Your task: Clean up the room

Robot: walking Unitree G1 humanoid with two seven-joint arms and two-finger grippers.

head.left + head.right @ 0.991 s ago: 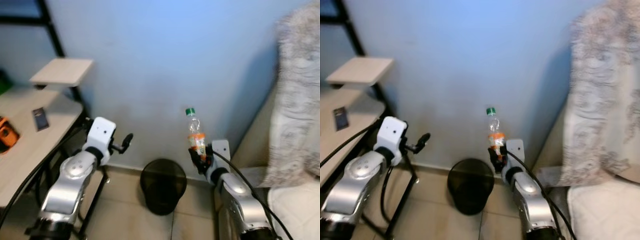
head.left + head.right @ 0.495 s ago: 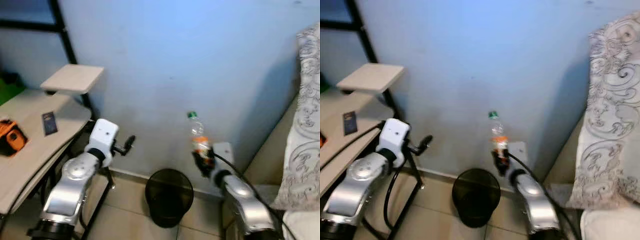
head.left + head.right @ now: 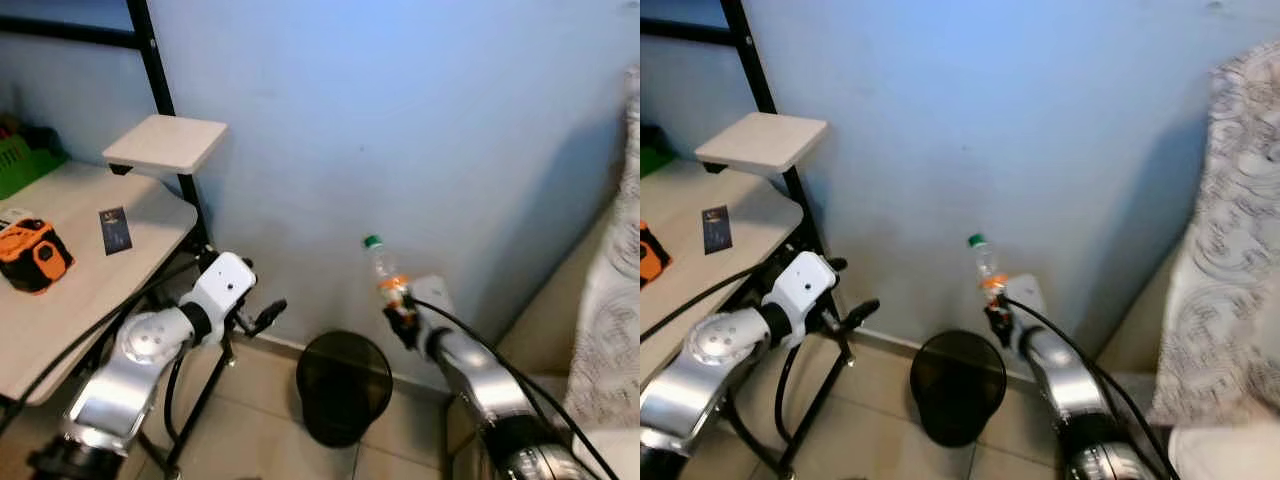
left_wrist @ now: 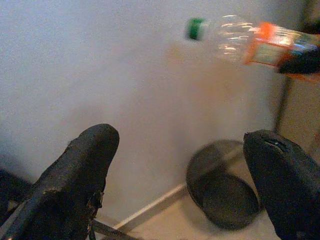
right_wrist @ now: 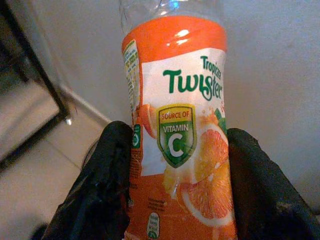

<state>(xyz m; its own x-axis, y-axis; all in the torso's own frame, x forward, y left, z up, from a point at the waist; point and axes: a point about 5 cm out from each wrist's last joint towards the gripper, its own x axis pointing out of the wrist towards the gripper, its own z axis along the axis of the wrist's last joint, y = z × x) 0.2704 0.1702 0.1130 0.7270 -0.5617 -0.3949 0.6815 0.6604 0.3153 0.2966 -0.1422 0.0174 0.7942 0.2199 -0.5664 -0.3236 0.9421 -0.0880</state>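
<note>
Right gripper (image 3: 402,318), jaws pinching the Tropicana Twister bottle (image 3: 385,279), holds it centre-frame above the black waste bin (image 3: 344,386); left gripper (image 3: 268,314) spread, idle; likely release next.

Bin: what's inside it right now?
The black bin on the floor by the wall looks dark inside; no trash can be made out, though its bottom is dim. The right claw holds a bottle above its right edge.

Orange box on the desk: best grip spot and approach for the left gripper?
Probably the orange box across its two longer flanks, coming straight down from above. It lies flat on the desk, free on its visible sides; the dark card sits apart. The left gripper hangs open, empty, below desk height.
</note>
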